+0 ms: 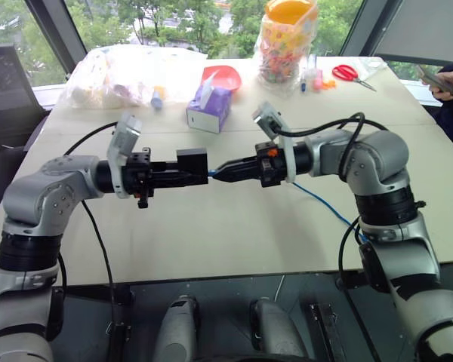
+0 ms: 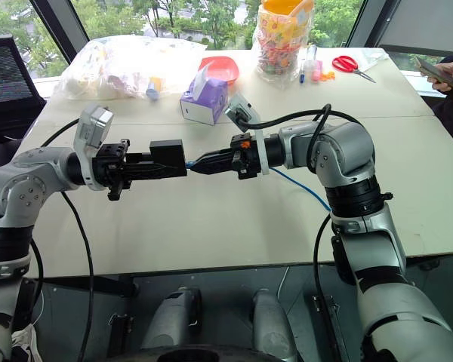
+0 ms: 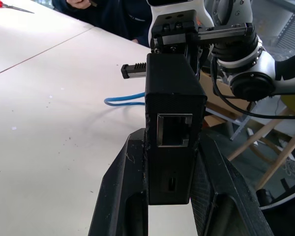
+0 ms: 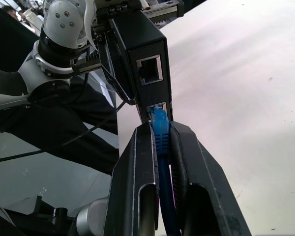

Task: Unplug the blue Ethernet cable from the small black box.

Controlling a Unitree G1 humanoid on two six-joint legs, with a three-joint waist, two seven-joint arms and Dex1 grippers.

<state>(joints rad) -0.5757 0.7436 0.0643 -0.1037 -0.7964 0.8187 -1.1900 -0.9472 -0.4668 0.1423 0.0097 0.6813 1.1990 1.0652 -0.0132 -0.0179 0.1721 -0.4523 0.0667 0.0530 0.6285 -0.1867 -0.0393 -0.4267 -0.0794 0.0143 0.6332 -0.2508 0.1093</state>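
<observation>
1. So, left gripper (image 1: 183, 174) is pointing level toward the right arm, fingers clamping the small black box (image 1: 192, 163) from both sides, holding it up over the table (image 1: 211, 226)
2. Left wrist view is showing the box (image 3: 174, 142) sitting between the two fingers (image 3: 119, 196), an empty port facing the camera
3. Right gripper (image 1: 220, 173) is pointing back at the left one, fingers pinching closed on the blue Ethernet cable (image 4: 161, 135) right at its boot, just behind the plug
4. Right wrist view is showing the plug end touching the lower port of the box; a second port above it is sitting empty; whether the plug is fully seated or partly out, cannot tell
5. Cable is trailing from the right gripper along under the right forearm, lying on the table (image 1: 325, 207) and dropping over the near edge
6. Farther back on the table: purple tissue box (image 1: 209, 108), red bowl (image 1: 223, 75), plastic bag of items (image 1: 128, 75), jar of colourful pieces (image 1: 287, 41), red scissors (image 1: 349, 73)
7. A person's hand holding a phone (image 1: 444, 83) is sitting at the far right edge
</observation>
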